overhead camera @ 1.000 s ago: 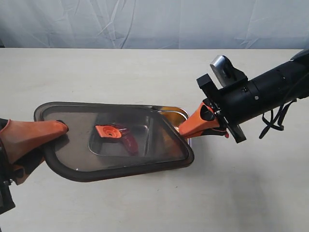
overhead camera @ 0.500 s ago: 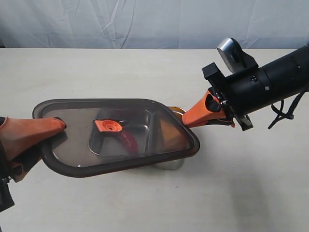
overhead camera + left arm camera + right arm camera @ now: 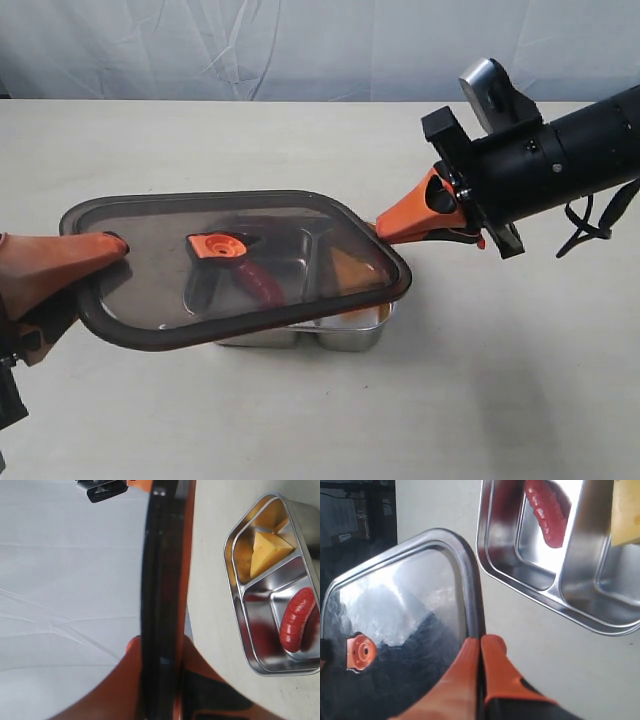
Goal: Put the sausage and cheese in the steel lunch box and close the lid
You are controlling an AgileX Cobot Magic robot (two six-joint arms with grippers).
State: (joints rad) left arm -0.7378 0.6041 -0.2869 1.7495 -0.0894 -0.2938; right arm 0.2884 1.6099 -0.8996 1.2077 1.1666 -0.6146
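The dark translucent lid hangs tilted over the steel lunch box, its orange valve facing up. My left gripper is shut on the lid's left edge; in the left wrist view the lid runs edge-on between the orange fingers. My right gripper is shut, its tips at the lid's right edge with nothing between them. Inside the box the red sausage lies in the larger compartment. The yellow cheese sits in the smaller one.
The box stands on a pale table with a white cloth backdrop behind. The black right arm with its cables reaches in from the right.
The lid has risen over the box, so the box's front wall now shows beneath it. The shut right gripper has moved up along the lid's edge.
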